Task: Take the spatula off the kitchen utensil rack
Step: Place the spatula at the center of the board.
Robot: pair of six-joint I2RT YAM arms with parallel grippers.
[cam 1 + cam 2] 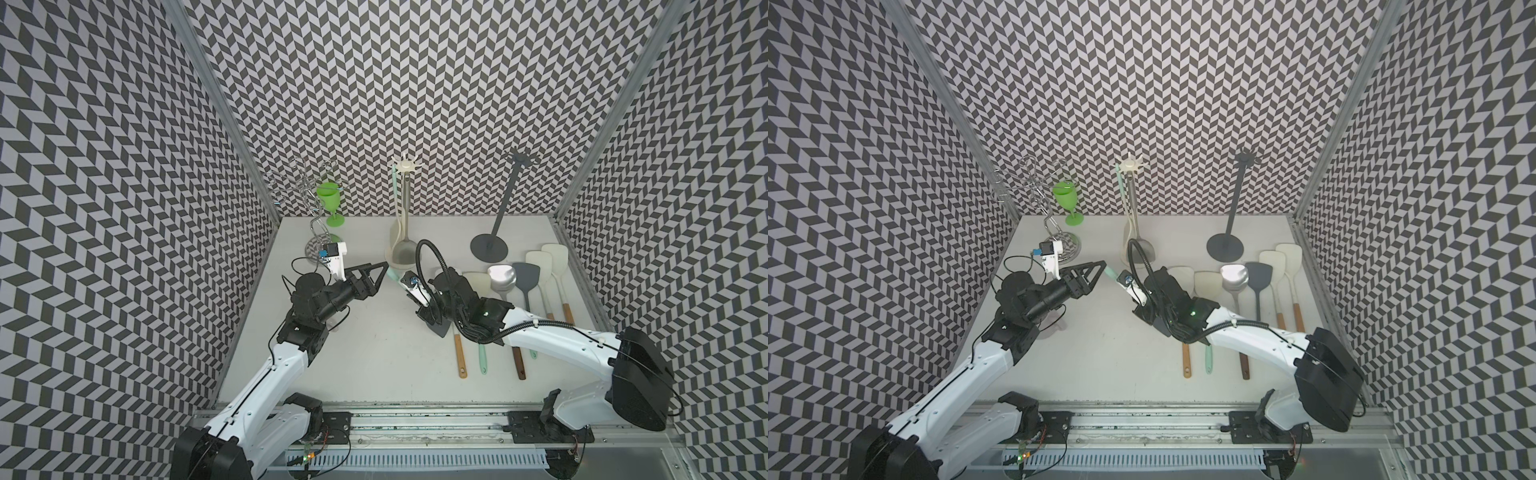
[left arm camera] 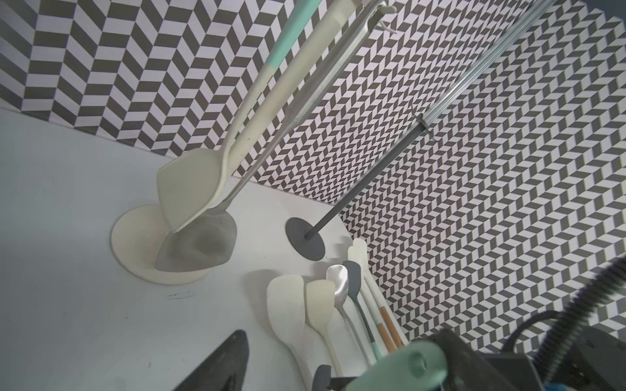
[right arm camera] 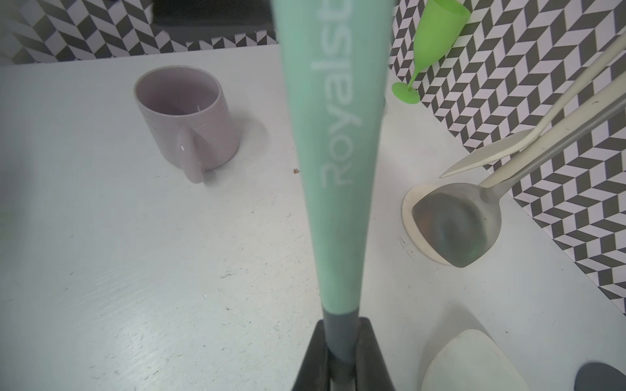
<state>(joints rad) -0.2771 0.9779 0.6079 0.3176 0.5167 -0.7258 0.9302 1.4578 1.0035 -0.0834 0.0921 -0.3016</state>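
as the mint-handled spatula [image 3: 333, 135] is clear of the kitchen utensil rack [image 1: 405, 166], which stands at 12 o'clock on the table [image 1: 353, 353], the removal itself looks done. what is left, by my reading, is setting it down, likely beside the row of utensils [image 1: 528, 274] at 3 o'clock. spatula held near table centre, handle end pointing to 10 o'clock. right gripper [image 3: 340, 338], reaching in from 4 o'clock, is clamped on its grey neck. left gripper [image 1: 382, 277], in from 7 o'clock, has jaws apart beside the handle tip, holding nothing. two other utensils [image 1: 403, 253] hang on the rack.
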